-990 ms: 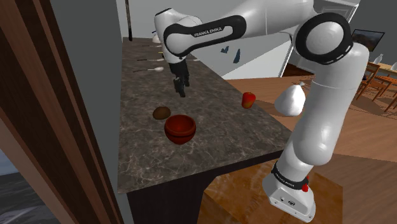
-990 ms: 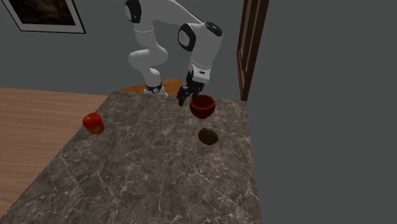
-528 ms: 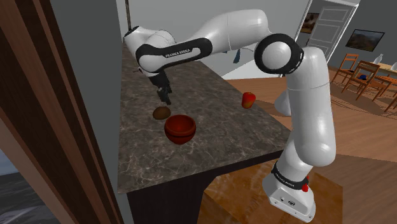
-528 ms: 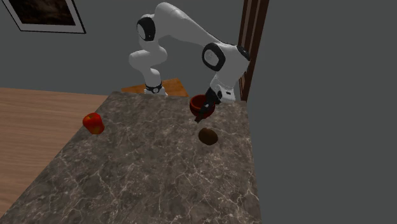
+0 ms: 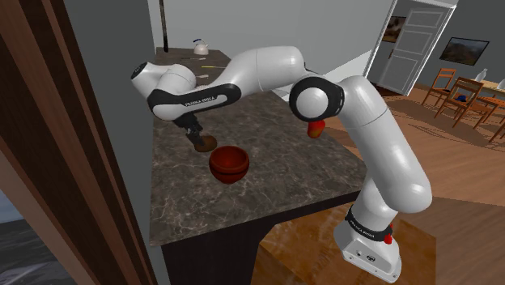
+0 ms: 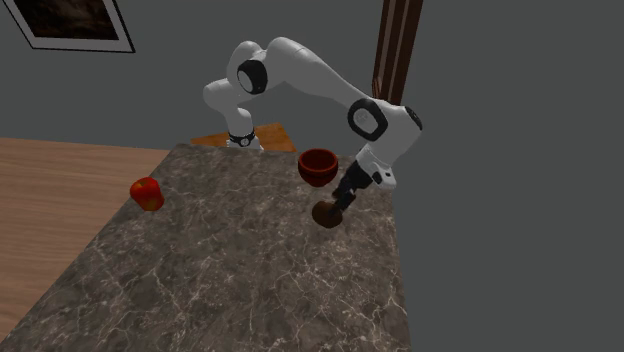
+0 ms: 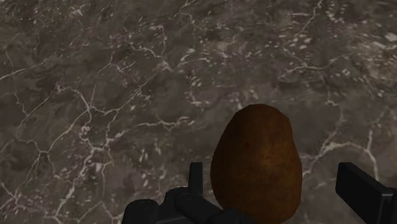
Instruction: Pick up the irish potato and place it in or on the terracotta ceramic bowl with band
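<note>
- Potato (image 7: 257,167): brown, egg-shaped, with a dull, rough skin. It lies on its side just beside the bowl (image 5: 229,168) without touching it, on the side of the bowl away from the arm's stand.
- Handling (my judgement): firm and solid, light enough for this arm, and not fragile. The matt skin should give grip. The rounded flanks could let it roll or squirt out if I pinch near either end.
- Where to hold (my judgement): across the short axis at the widest girth, with one finger on each opposite flank and the long axis lying crosswise between them.
- Gripper (image 7: 276,168): all black and low over the potato, so also just beside the bowl. I see its fingers set wide, one on either side of the potato. One stands close against a flank and the other has worktop showing in the gap. Nothing is clasped yet.
- Bowl: red-brown, deep and round-bellied, and upright. I see nothing inside it. I cannot make out a band.
- Worktop (image 5: 275,166): dark marbled stone with pale veins. It carries the bowl near one short end.
- Red fruit (image 6: 147,193): well apart from the bowl, across the worktop on the side opposite the potato.
- Kettle (image 5: 199,48): small and pale, far beyond the bowl at the worktop's distant end.
</note>
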{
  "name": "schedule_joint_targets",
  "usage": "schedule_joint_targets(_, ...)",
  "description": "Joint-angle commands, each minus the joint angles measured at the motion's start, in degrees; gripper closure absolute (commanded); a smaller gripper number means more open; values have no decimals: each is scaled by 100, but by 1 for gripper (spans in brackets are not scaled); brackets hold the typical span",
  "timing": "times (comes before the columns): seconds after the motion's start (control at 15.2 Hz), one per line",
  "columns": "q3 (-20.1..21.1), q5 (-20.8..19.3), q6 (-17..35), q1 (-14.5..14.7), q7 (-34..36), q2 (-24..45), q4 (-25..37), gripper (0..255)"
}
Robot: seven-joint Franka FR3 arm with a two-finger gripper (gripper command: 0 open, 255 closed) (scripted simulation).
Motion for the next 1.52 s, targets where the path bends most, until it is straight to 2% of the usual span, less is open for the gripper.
schedule_joint_targets(0.0,0,-24,153,-43,24,-43,-211,0)
schedule_joint_targets(0.26,-4,-44,531,-184,119,-175,-728,0)
schedule_joint_targets(0.79,-4,-44,530,-184,118,-175,-727,0)
schedule_joint_targets(0.86,-4,-44,530,-184,118,-175,-727,255)
schedule_joint_targets(1.45,-4,-44,531,-184,119,-175,-728,255)
